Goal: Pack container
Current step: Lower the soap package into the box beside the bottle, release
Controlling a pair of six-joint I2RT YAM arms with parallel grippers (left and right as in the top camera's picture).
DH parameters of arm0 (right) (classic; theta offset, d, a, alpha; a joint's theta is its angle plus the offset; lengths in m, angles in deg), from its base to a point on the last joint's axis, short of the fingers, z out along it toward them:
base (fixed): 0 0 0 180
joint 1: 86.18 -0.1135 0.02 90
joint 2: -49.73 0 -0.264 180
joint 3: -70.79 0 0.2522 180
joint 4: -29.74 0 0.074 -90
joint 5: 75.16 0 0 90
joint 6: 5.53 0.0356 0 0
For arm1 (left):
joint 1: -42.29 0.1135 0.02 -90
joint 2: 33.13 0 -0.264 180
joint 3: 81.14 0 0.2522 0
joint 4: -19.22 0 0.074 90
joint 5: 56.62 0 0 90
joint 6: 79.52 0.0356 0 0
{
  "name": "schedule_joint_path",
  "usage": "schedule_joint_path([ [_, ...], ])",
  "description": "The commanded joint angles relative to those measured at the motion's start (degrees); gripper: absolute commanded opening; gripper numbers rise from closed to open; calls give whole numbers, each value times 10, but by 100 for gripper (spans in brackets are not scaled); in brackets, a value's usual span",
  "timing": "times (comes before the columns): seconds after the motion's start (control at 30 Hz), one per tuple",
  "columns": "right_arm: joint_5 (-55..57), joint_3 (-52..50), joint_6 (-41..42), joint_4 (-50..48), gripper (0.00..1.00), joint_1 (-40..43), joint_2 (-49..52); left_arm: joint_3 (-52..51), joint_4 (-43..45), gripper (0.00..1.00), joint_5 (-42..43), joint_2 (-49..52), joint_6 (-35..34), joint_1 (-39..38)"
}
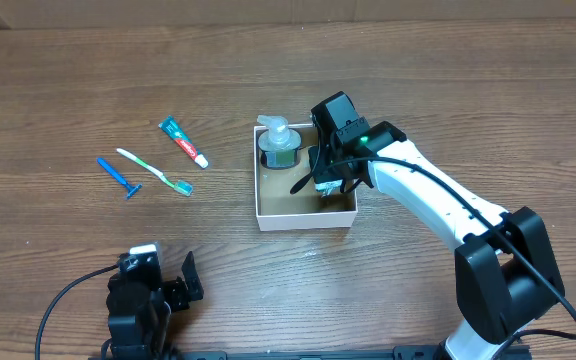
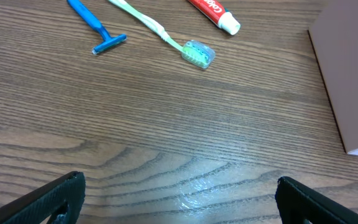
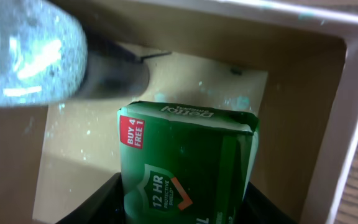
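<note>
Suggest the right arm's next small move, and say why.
Likely open the right tool and release the soap. The right wrist view shows the green pack held in the tool, already inside the box, over its brown floor beside the pump bottle. I can't tell whether it touches the floor, but it sits low between the walls.

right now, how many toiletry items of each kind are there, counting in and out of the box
pump bottle: 1
soap pack: 1
toothpaste tube: 1
toothbrush: 1
razor: 1
total: 5, with 2 inside the container and 3 out on the table
</note>
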Motion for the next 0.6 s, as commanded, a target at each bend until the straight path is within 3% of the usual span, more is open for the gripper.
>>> schedule_joint_path([
  [0.0, 25, -13, 22, -34, 21, 2, -3, 0, 0, 100, 7, -3, -5, 3],
  [0.23, 29, -68, 46, -121, 21, 2, 1, 0, 0, 100, 7, -3, -5, 3],
  [0.47, 29, -76, 45, -138, 21, 2, 6, 0, 0, 100, 7, -3, -5, 3],
  [0.57, 32, -76, 45, -141, 36, 2, 6, 0, 0, 100, 7, -3, -5, 3],
])
